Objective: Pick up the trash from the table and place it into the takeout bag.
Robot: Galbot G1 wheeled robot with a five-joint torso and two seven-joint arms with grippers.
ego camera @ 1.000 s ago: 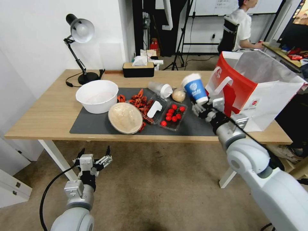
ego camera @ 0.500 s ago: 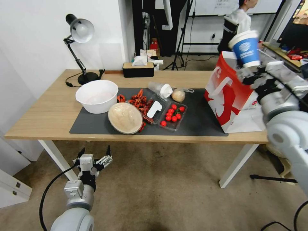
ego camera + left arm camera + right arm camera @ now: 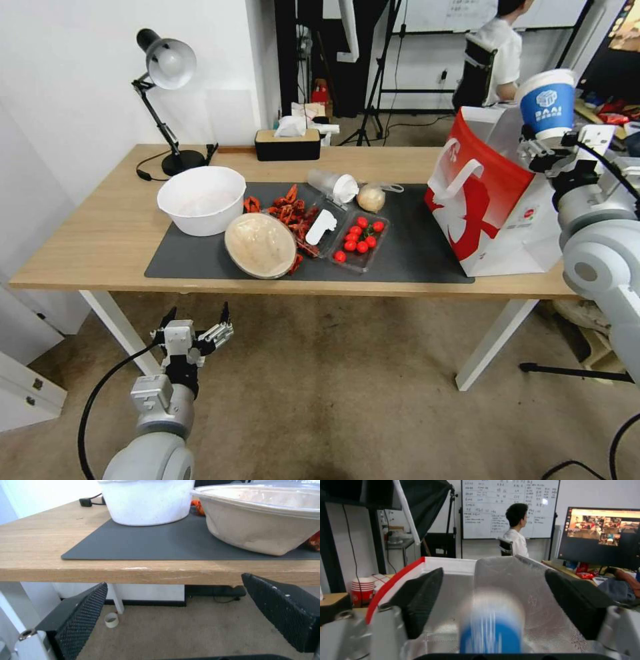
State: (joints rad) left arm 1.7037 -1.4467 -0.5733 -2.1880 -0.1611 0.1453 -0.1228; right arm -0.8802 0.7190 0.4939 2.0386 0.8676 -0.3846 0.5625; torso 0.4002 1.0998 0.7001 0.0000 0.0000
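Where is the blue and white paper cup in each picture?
Head view: blue-and-white paper cup upper right, above the red-and-white paper takeout bag.
Right wrist view: blurred, between the right gripper's spread fingers.
Left wrist view: looks at the round tan bowl instead.
Shared landmark: the bag's silver foil lining.

A desk lamp [image 3: 167, 63] stands behind a big white bowl [image 3: 201, 199] on the table [image 3: 100, 233]
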